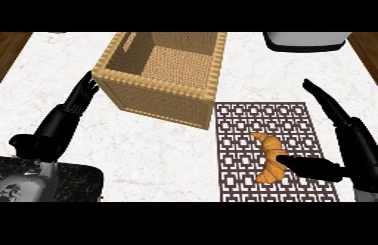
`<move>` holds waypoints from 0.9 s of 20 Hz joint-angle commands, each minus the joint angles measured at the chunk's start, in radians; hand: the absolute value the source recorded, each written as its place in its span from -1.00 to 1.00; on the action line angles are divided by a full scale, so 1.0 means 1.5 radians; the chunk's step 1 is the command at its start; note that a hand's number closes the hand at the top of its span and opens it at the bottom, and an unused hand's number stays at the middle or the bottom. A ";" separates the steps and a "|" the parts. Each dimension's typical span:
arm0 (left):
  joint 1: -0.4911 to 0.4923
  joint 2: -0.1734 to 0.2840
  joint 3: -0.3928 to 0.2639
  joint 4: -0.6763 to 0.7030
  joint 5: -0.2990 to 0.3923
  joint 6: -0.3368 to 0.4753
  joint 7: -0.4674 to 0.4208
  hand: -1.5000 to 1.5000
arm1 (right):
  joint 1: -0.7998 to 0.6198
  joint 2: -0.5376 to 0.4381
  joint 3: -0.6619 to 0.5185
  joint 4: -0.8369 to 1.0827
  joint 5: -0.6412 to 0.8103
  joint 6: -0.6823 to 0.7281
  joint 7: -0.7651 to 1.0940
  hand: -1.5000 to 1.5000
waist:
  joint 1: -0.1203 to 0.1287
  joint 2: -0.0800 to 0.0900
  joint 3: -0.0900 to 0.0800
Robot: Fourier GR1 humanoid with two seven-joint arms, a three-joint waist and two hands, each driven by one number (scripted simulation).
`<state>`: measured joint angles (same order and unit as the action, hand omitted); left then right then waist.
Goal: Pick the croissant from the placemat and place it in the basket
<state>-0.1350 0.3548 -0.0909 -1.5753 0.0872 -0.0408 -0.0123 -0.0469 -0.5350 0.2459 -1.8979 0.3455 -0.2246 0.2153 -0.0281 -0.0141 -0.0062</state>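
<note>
The croissant (pixel 270 157) lies on the placemat (pixel 244 120), near the middle of its visible part, its length running roughly up and down the view. The right hand (pixel 347 144) is just beside it: the thumb reaches in from the right and its tip touches or nearly touches the croissant's right flank, while the fingers stretch straight up and away, so the hand stands wide and holds nothing. The placemat's bottom edge is cut off at the lower border.

The basket (pixel 162 101) sits up and left of the placemat, its near corner meeting the mat's top left corner. Its woven floor shows bare; the near walls hide part of the inside.

The left hand (pixel 70 109) rests left of the basket, fingers straight and pointing up, close to its left wall. A grey object (pixel 306 40) at the top right is cut off by the edge. The counter (pixel 155 159) is pale marble.
</note>
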 commanded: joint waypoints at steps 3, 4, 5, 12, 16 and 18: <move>-0.003 0.003 -0.002 0.001 -0.004 -0.007 0.002 0.00 | -0.004 -0.170 -0.007 -0.101 0.002 0.202 0.206 -1.00 | 0.002 0.004 0.000; 0.014 -0.007 -0.014 -0.005 -0.008 -0.008 -0.010 0.00 | -0.014 -0.186 -0.007 -0.127 -0.034 0.247 0.241 -1.00 | 0.006 0.003 -0.001; -0.005 0.002 0.002 0.008 -0.002 -0.009 0.001 0.00 | -0.010 -0.194 -0.006 -0.154 -0.064 0.278 0.272 -1.00 | 0.002 0.005 0.000; 0.000 -0.006 0.016 0.002 0.006 -0.025 -0.019 0.00 | -0.018 -0.266 -0.158 -0.249 -0.348 0.424 0.404 -1.00 | 0.011 0.007 0.003; 0.031 -0.014 0.010 -0.017 -0.020 -0.025 -0.017 0.00 | 0.063 -0.262 -0.267 -0.288 -0.397 0.460 0.409 -1.00 | 0.010 0.007 0.004; -0.012 -0.017 0.021 -0.014 -0.017 -0.031 0.012 0.00 | 0.065 -0.255 -0.311 -0.305 -0.419 0.483 0.431 -1.00 | 0.010 0.007 0.004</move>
<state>-0.1446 0.3314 -0.0758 -1.5863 0.0671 -0.0704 -0.0052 0.0031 -0.9197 -0.0943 -2.2983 -0.1987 0.4351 0.8132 -0.0148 -0.0040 -0.0009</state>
